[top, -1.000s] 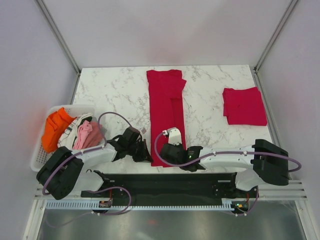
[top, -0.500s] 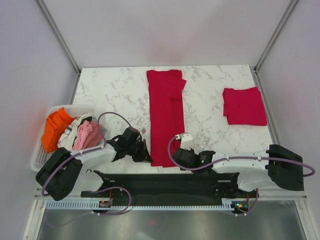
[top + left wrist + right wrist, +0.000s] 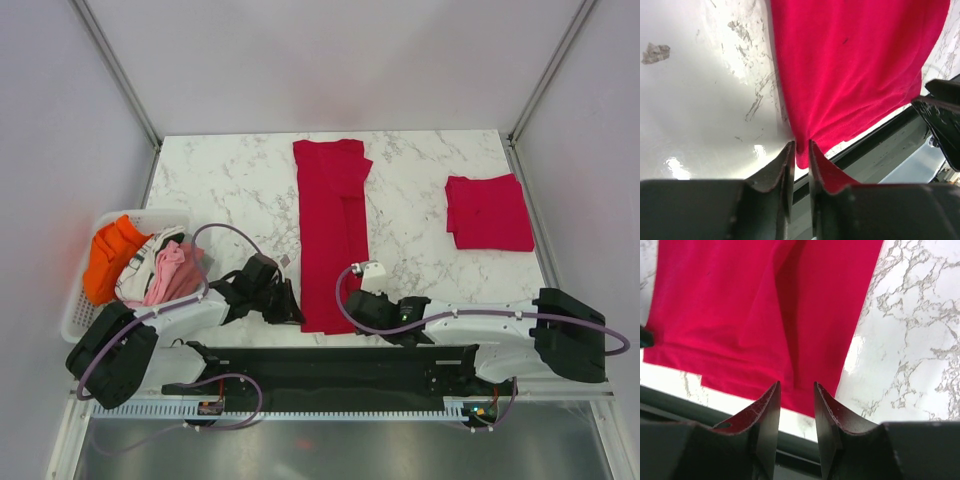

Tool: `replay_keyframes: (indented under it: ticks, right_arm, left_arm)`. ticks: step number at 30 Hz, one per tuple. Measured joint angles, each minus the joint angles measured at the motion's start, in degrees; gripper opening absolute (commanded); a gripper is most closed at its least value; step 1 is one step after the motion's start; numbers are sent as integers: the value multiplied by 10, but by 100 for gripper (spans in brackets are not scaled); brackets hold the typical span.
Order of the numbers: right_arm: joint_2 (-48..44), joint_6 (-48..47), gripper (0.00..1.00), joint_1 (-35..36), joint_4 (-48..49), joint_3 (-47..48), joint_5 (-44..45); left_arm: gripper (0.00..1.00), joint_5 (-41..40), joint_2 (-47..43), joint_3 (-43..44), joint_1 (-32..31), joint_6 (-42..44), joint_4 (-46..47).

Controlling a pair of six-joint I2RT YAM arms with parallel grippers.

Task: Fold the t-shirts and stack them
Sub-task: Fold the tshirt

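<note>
Long, narrow, soft crimson t-shirt (image 3: 330,230)

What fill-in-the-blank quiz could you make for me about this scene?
1. The long t-shirt and the folded t-shirt are both coloured ____.
2. The folded t-shirt lies on the ____ side of the table.
3. The basket holds an orange, a white and a ____ garment.
4. The left gripper pinches the long t-shirt's near ____ corner.
Missing words: red; right; pink; left.
</note>
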Motion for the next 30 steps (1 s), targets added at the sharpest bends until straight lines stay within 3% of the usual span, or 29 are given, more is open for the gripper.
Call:
replay_keyframes:
  ticks: [3,13,15,16,18,30]
  right_arm:
    - [25,-9,40,-16,10,7,-7]
    - [51,-25,33,-32,60,7,-61]
    - [51,-25,24,-32,69,7,-70]
    - [51,-24,10,-32,72,7,-75]
    - [50,-22,0,-32,78,5,-81]
    - [-13,12,4,-32,86,-34,-119]
  left_arm:
    - [32,0,-2,0,0,0,-4]
    - [33,-1,-15,0,0,0,-16]
    - [33,-1,-15,0,0,0,-17]
    - [33,-1,-15,0,0,0,-18]
    - [33,-1,-15,0,0,0,-18]
    - [32,-1,-23,0,0,0,-22]
